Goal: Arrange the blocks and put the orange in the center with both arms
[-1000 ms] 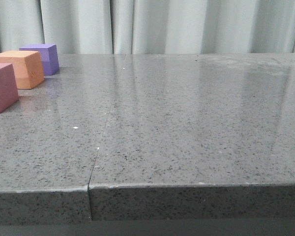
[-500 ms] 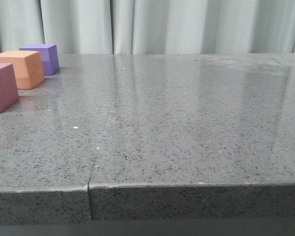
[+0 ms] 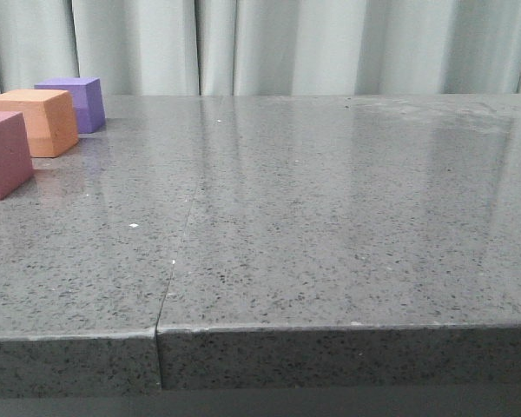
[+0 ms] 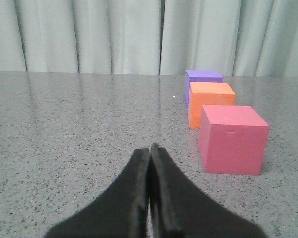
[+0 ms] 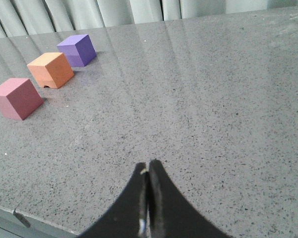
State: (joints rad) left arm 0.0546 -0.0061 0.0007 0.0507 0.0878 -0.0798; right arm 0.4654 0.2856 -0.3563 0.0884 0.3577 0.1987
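Three foam blocks stand in a row at the far left of the table: a purple block (image 3: 73,102) farthest back, the orange block (image 3: 36,121) in the middle, a pink-red block (image 3: 3,154) nearest. They also show in the left wrist view as the purple block (image 4: 202,82), the orange block (image 4: 210,102) and the pink-red block (image 4: 233,139). The right wrist view shows the purple block (image 5: 77,50), the orange block (image 5: 51,70) and the pink-red block (image 5: 16,97). My left gripper (image 4: 150,148) is shut and empty, short of the pink-red block. My right gripper (image 5: 148,164) is shut and empty near the front edge. Neither gripper shows in the front view.
The grey speckled stone tabletop (image 3: 330,200) has a seam (image 3: 178,252) running back from the front edge. Pale curtains (image 3: 286,43) hang behind the table. The table's front edge (image 5: 20,215) lies close beside my right gripper.
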